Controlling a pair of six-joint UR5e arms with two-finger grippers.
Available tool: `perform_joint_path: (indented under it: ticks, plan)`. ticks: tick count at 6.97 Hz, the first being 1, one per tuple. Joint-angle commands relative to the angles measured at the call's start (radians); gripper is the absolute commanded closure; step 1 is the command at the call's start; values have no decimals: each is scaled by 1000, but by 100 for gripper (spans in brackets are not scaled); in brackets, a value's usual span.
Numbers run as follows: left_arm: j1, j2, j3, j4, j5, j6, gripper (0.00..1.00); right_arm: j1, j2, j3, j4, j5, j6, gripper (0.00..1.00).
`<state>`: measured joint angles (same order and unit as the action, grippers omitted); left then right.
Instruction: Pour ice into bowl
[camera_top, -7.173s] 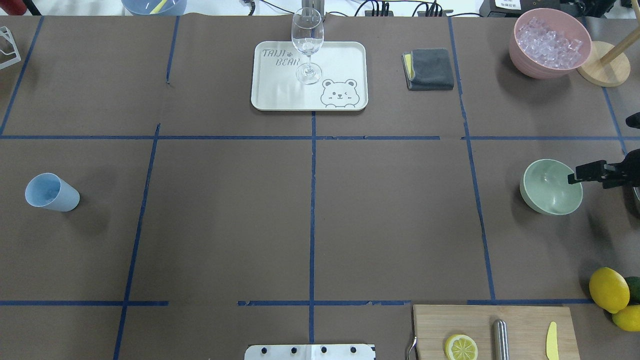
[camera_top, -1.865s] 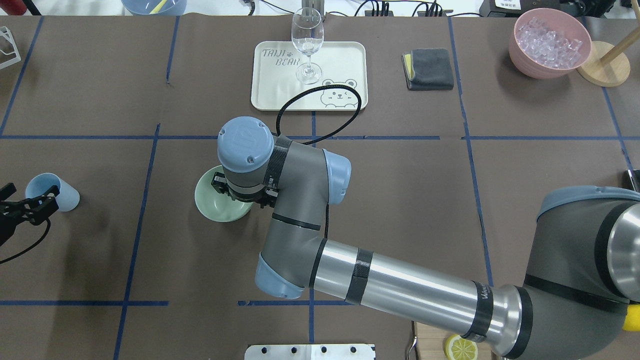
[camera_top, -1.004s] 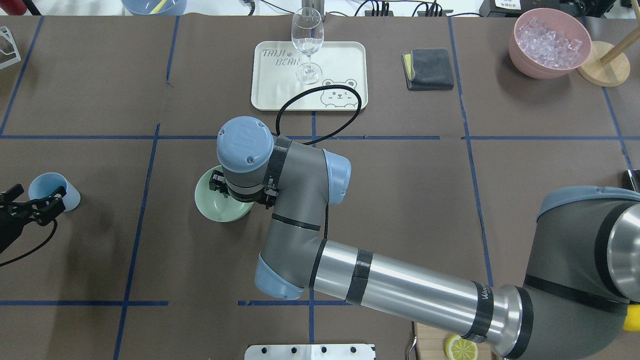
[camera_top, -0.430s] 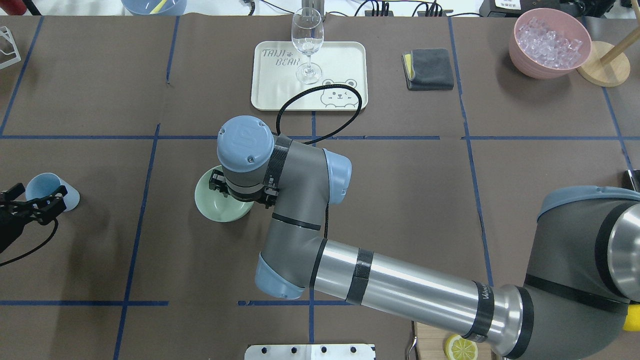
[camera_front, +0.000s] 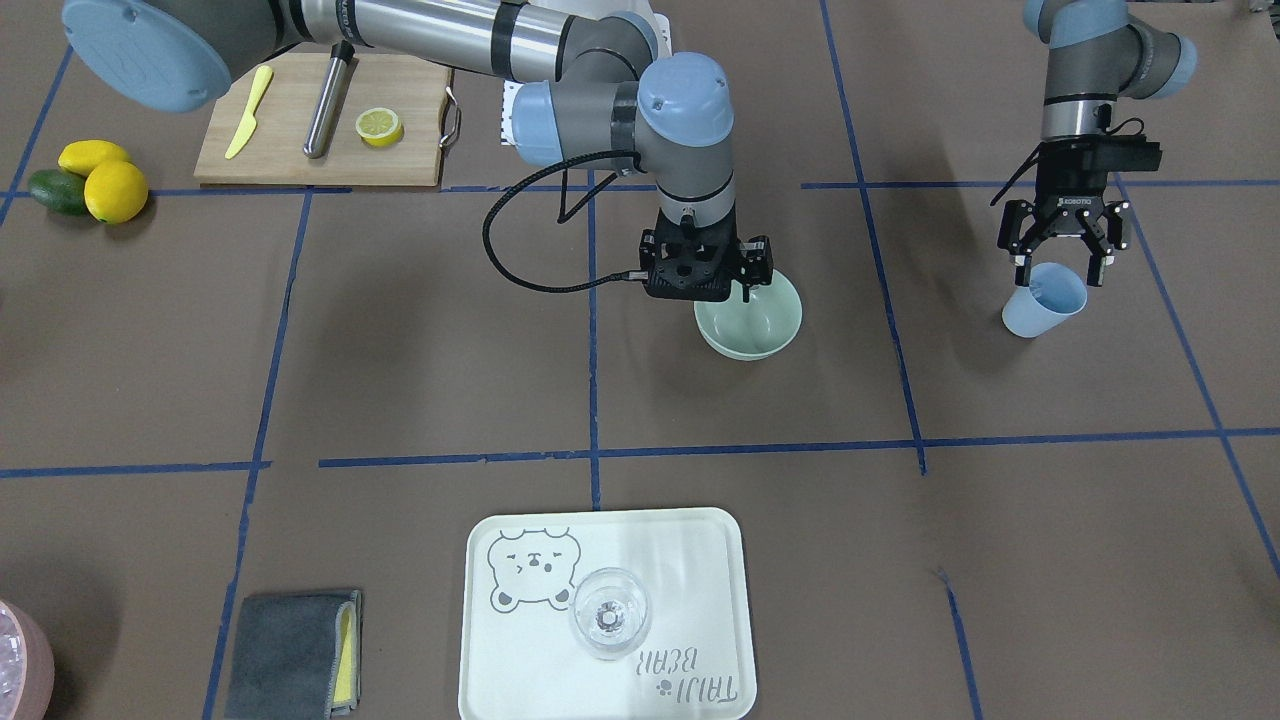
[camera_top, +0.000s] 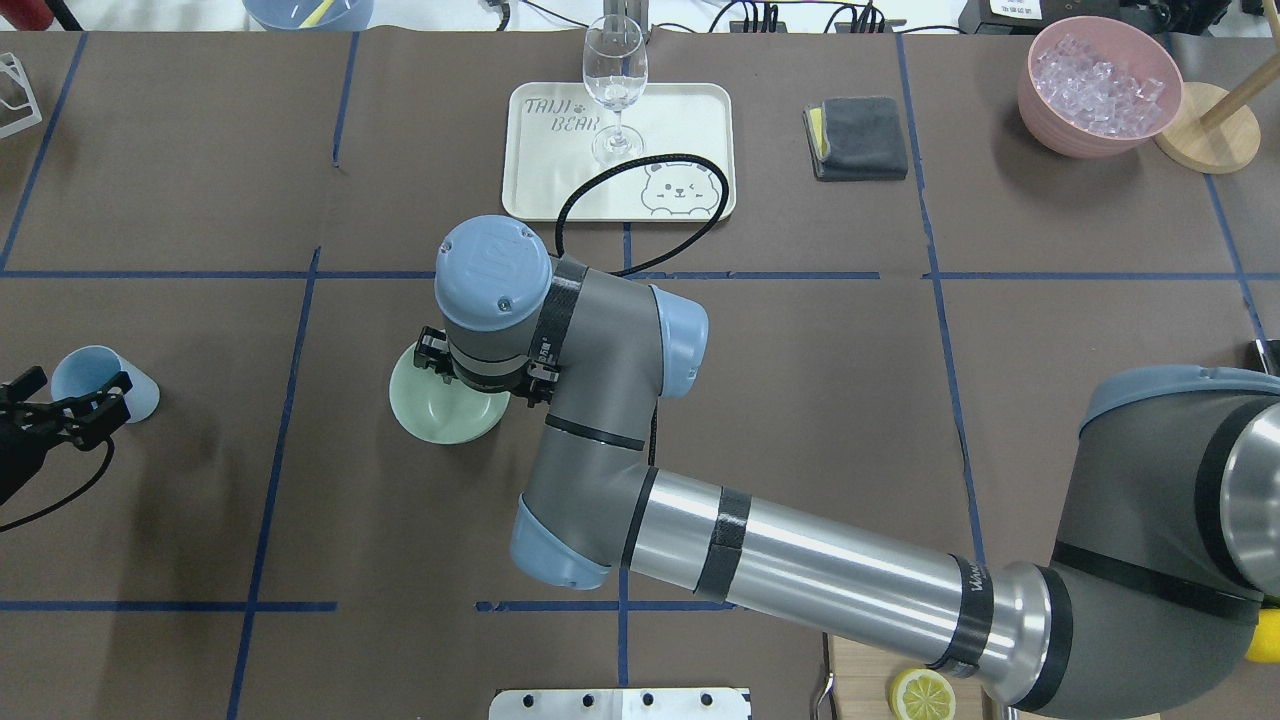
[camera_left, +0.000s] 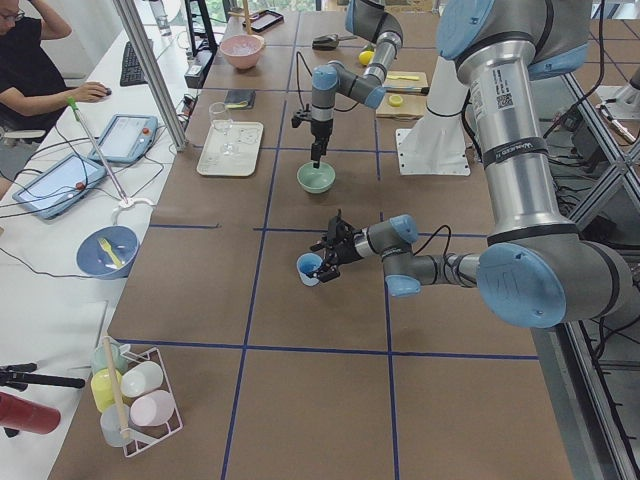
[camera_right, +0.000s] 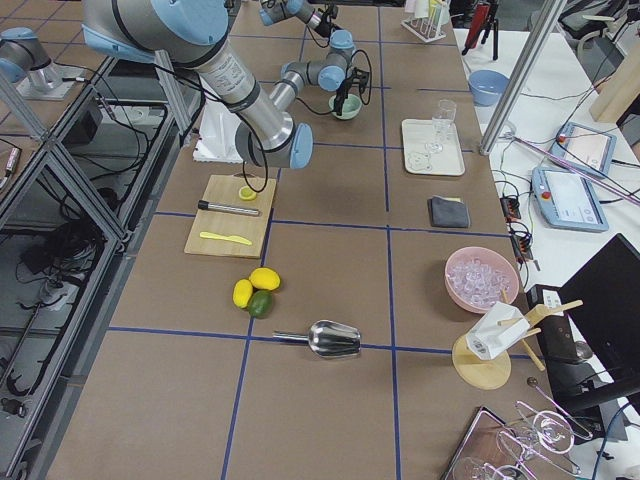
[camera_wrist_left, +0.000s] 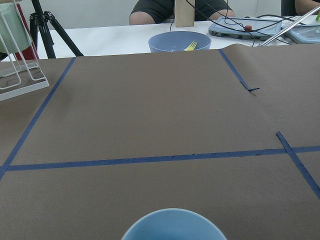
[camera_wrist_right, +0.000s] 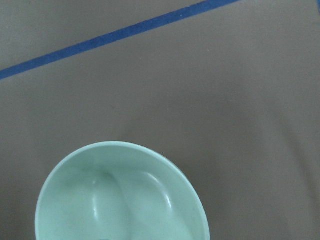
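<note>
The sage-green bowl (camera_top: 432, 412) stands empty on the table left of centre; it also shows in the front view (camera_front: 752, 322) and the right wrist view (camera_wrist_right: 120, 195). My right gripper (camera_front: 722, 290) hangs just above the bowl's rim on the robot's side, open, holding nothing. A light blue cup (camera_front: 1045, 300) stands at the far left (camera_top: 100, 378). My left gripper (camera_front: 1056, 268) reaches in low with a finger on each side of the cup, still open. The cup's inside is visible. Clear ice cubes (camera_top: 1098, 78) fill the pink container (camera_top: 1060, 130).
A white tray (camera_top: 530, 195) with a wine glass (camera_top: 614, 80) sits at the far centre. A grey cloth (camera_top: 858, 138) lies beside it. A cutting board (camera_front: 290, 150) with a lemon half, lemons (camera_front: 112, 190) and a metal scoop (camera_right: 330, 340) lie on the right side.
My right arm brought the bowl from the table's right side to left of centre; its wrist has now risen off it. My left gripper came up to the blue cup and stayed open.
</note>
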<state>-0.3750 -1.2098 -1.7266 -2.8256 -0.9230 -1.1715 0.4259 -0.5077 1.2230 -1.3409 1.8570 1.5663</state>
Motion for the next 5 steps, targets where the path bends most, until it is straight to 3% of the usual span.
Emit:
perform_joint_path:
  ticks: [1,5]
  plan:
    - [4,1,2,0,-4,-7,0,4,-5,6,-1,2,0,0]
    - [25,-4,39,5,-25,-40,0,17,-11,29,-4,11,-2,0]
